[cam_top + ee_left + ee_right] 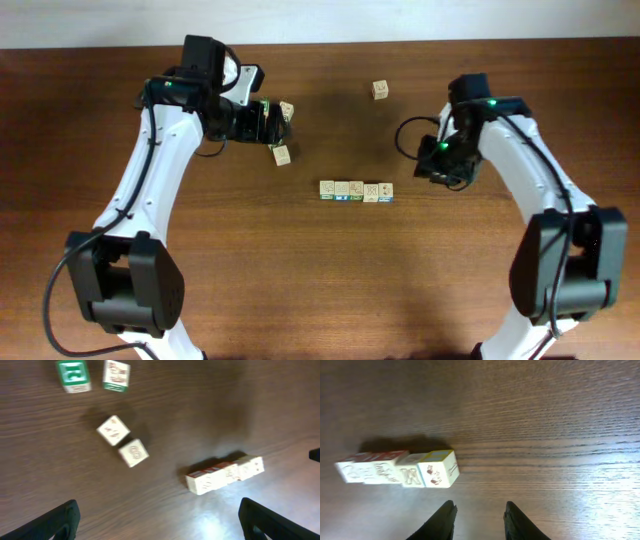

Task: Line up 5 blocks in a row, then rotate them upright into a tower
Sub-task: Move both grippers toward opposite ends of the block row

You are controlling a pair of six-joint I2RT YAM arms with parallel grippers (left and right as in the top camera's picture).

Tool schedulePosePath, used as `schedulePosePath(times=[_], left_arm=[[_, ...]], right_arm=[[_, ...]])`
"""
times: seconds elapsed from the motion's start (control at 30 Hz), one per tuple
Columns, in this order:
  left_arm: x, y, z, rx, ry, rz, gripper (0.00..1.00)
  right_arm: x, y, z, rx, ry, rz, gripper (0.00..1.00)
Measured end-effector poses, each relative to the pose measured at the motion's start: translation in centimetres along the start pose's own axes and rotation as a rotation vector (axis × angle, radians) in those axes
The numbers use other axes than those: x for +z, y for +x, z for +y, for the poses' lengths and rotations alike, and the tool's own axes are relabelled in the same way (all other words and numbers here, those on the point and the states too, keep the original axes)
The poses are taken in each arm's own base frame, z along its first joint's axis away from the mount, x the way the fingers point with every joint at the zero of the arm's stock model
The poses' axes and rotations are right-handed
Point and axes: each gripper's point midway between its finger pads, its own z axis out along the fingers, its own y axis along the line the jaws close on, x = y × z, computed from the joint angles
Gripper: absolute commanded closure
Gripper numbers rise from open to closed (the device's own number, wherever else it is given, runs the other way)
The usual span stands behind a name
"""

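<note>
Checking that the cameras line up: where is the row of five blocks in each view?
Overhead: the row of five blocks lies near the centre, level.
Left wrist: right of centre, slightly tilted and blurred.
Right wrist: left of centre, level.
Shared landmark: the table, whose dark wood grain runs along the row in every view.

**Left wrist view.** The green-framed cube (73,375) is showing one bold white letter, possibly a C or a G, as motion blur is softening its outline. The pale cube (133,453) near the middle is carrying a rounded outline mark resembling an 8 or a B.

**Right wrist view.** The row of blocks (395,471) is displaying thin outline figures, and one face is bearing what is looking like an M or W. Remaining marks are staying too blurred to read.
</note>
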Motion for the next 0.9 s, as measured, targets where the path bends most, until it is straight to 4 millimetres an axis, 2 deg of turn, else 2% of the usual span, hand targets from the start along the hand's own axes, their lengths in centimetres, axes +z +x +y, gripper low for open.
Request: schedulePosePath(times=[0.2, 0.33, 0.53, 0.9], left_arm=[[-0.1, 0.0, 1.4, -0.026, -0.082, -0.003, 0.0], [-0.1, 0.0, 1.7, -0.033, -0.099, -0.004, 0.01], [0.5, 0.2, 2.0, -0.038, -0.104, 0.01, 0.01], [0.5, 0.2, 2.0, -0.038, -0.104, 0.012, 0.01]], right_arm=[[2.9, 0.0, 0.1, -0.032, 0.078, 0.024, 0.67], [4.2, -0.4, 0.4, -0.047, 0.091, 0.018, 0.67], [7.1, 0.5, 1.3, -0.09, 0.119, 0.06, 0.67], [7.9, 0.4, 3.4, -0.163, 0.109, 0.03, 0.67]])
